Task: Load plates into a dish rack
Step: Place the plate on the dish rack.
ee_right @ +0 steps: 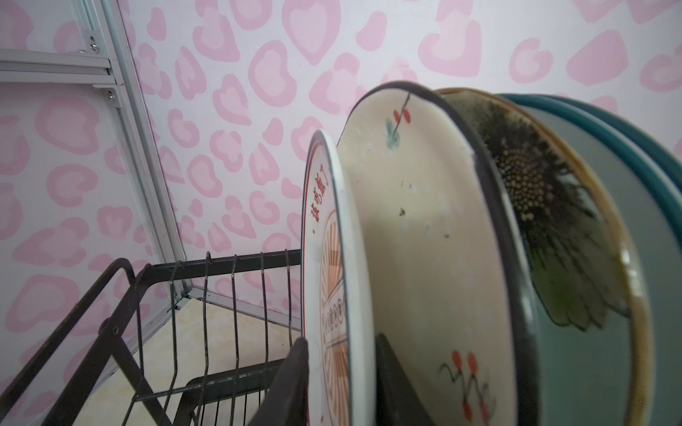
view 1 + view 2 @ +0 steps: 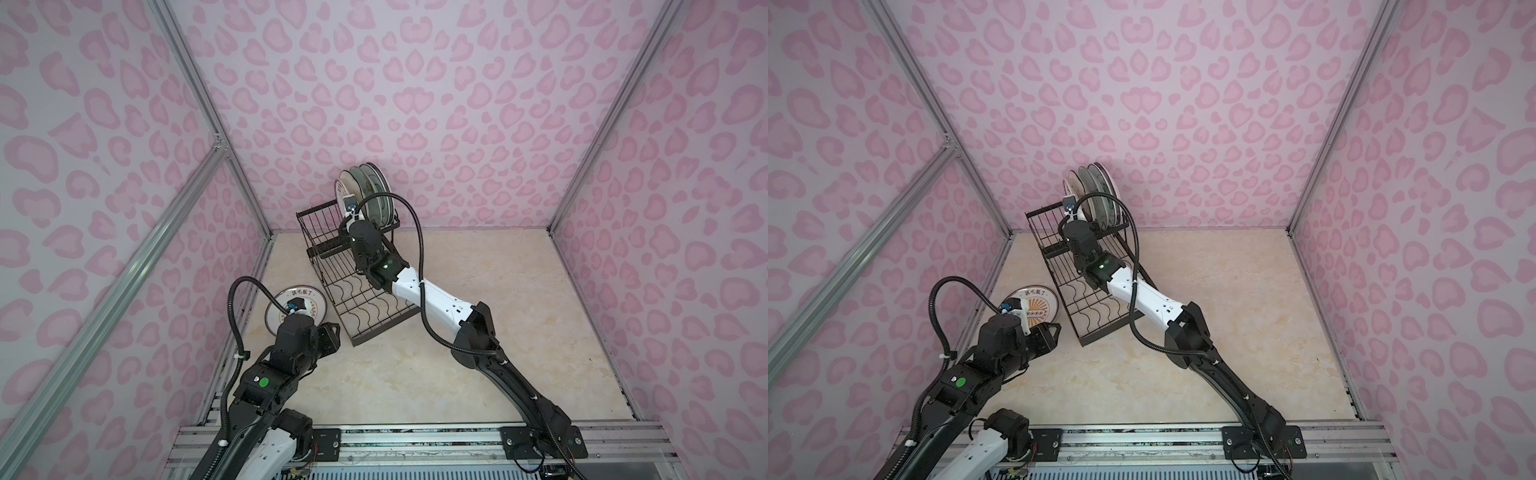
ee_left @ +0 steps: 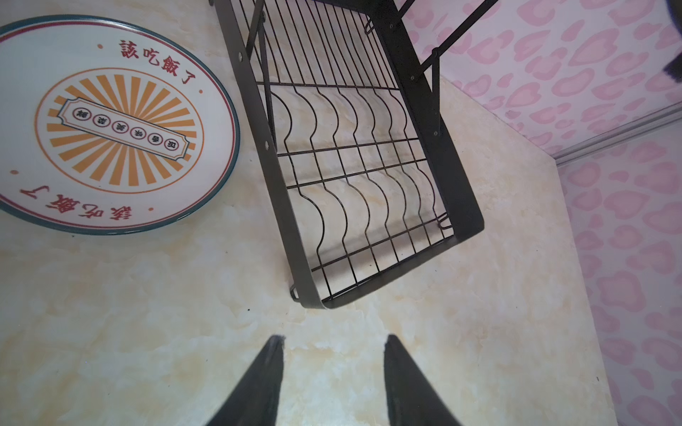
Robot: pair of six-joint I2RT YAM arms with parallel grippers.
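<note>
Where both top views cover it, the dish rack (image 2: pixel 374 307) sits angled on the tabletop (image 2: pixel 498 332). Plates (image 2: pixel 370 187) stand upright in its raised tier, and a sunburst plate (image 2: pixel 311 299) lies flat beside it. Left wrist: left jaws partly open, empty, over bare tabletop. Right wrist: right jaws parted, loosely straddling the rim of the upright sunburst plate (image 1: pixel 328 258).

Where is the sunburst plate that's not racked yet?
In both top views, the round white orange-sunburst ceramic plate lies flat on the tabletop, left of the black wire dish rack's lower tray.
</note>
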